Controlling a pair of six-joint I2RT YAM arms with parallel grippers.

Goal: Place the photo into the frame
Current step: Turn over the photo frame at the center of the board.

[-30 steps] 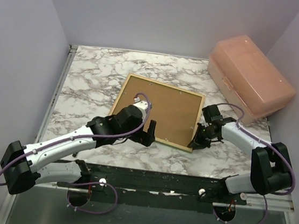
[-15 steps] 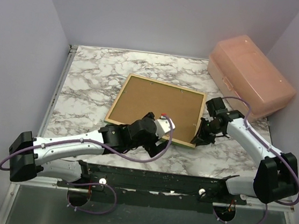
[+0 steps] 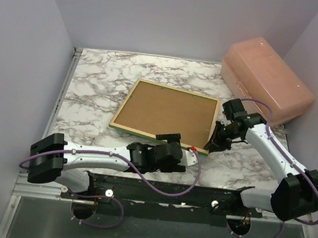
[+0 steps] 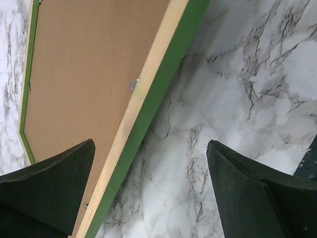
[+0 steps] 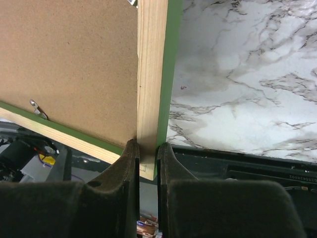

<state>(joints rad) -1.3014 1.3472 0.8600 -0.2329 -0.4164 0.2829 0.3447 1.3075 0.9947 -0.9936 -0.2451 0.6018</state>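
My right hand (image 5: 147, 148) pinches the near right corner of the frame (image 5: 151, 74), back-up on the marble worktop (image 3: 94, 83); it looks light and stiff, best held by its thin rails, while my left hand (image 4: 151, 146) gapes wide beside it.

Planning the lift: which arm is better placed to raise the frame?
Probably right: right fingers pinch the frame at its corner rail; left fingers are open near the front rail, holding nothing.
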